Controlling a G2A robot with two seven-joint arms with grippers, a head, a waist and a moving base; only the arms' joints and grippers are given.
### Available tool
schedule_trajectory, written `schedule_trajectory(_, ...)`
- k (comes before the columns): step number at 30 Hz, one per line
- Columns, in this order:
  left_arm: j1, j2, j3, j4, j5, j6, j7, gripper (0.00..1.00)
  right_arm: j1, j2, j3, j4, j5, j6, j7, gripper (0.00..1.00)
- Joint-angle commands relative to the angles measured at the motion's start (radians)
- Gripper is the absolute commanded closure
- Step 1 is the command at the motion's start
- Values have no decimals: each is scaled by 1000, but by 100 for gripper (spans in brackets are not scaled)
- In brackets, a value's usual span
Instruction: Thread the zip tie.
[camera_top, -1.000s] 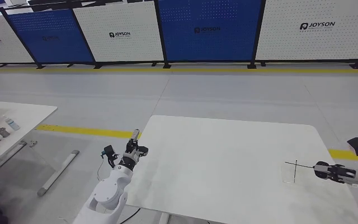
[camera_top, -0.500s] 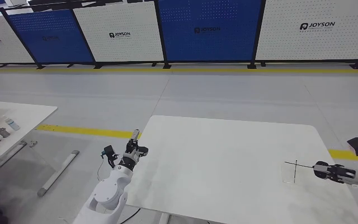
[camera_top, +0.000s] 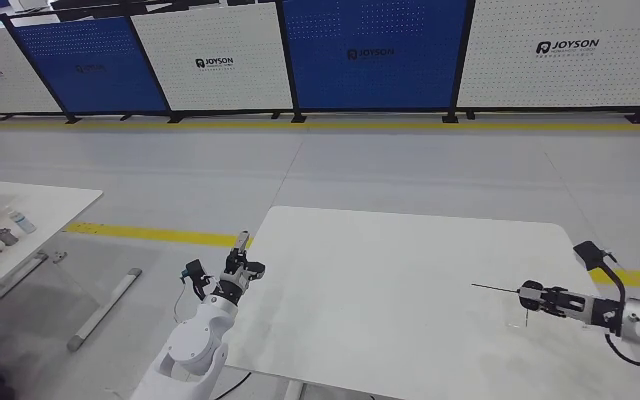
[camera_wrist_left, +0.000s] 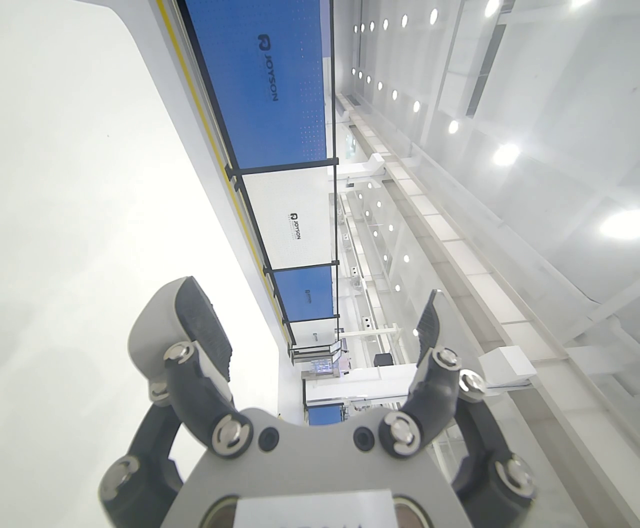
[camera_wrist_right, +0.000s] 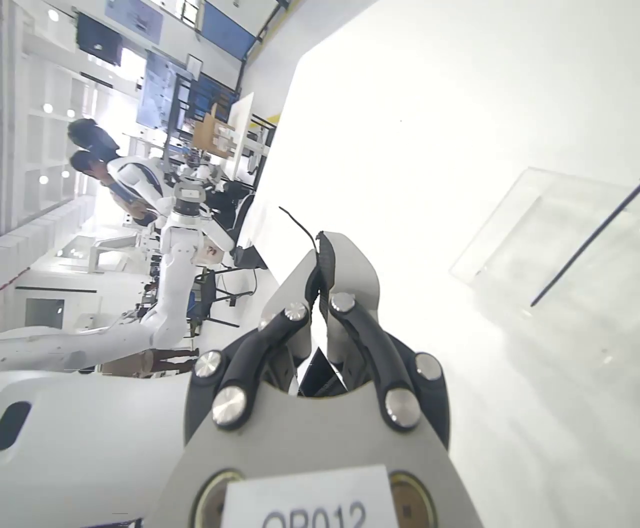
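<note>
The right tool (camera_top: 524, 292) is coming in from the bench's (camera_top: 380, 260) 3 o'clock edge, pinching the zip tie (camera_top: 495, 288), whose tail is pointing toward 9 o'clock, just beside a clear holder (camera_wrist_right: 540, 235). At the 9 o'clock edge the left tool (camera_top: 240, 243) is hanging with its jaws spread wide.

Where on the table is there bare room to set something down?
Bare: the table from the left gripper at its edge across the middle. Crowded only by the right gripper, where its zip tie and the clear stand sit close.
</note>
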Motion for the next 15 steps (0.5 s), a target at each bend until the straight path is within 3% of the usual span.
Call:
schedule_trajectory(1,0,0,0,0,0,0,0,0,-1,0,4,0,3,-2,1,100)
schedule_trajectory(7,0,0,0,0,0,0,0,0,-1,0,4,0,3,-2,1,100)
schedule_trajectory(10,0,0,0,0,0,0,0,0,-18,-4,22,1,155,-3,39,100)
schedule_trajectory(13,0,0,0,0,0,0,0,0,-37,-11,9,0,287,-55,139,100)
schedule_trajectory(15,0,0,0,0,0,0,0,0,-38,-16,0,11,308,-77,142,100)
